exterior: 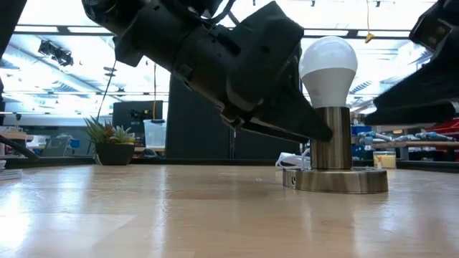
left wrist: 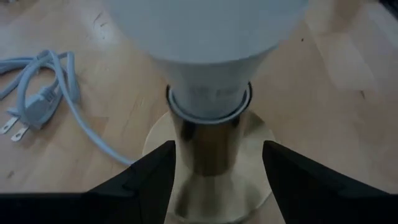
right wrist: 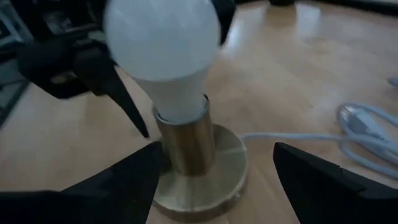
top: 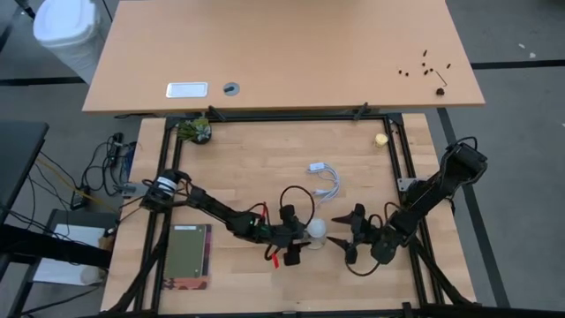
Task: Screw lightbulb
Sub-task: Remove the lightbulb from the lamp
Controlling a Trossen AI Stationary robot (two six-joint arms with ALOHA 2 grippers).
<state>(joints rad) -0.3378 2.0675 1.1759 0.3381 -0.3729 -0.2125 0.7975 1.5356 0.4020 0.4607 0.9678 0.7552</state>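
The white frosted lightbulb [exterior: 328, 68] stands upright with its base in the brass socket stem [exterior: 331, 140], which rises from a round brass disc [exterior: 337, 180] on the table. In the high view the bulb [top: 316, 231] sits between both grippers. My left gripper [top: 298, 237] is open, its fingers on either side of the stem [left wrist: 208, 143] below the bulb [left wrist: 205, 37]. My right gripper [top: 346, 238] is open on the bulb's right, a finger on either side of the disc in its wrist view [right wrist: 217, 149], a little way back from the stem [right wrist: 185, 146]. My left gripper comes slanting down from the table's left, its open fingers straddling the brass stem. One finger [left wrist: 158, 171] lies right beside the stem's side [left wrist: 180, 155], the other [left wrist: 280, 168] stands off with a gap. I cannot tell whether the near finger touches.
The socket's white cord and plug [top: 325, 181] lie just beyond the bulb. A small potted plant [top: 196, 131] stands far left and a yellowish jar [top: 380, 139] far right. A green-covered pad [top: 188, 256] lies near left. Black frame rails edge the table.
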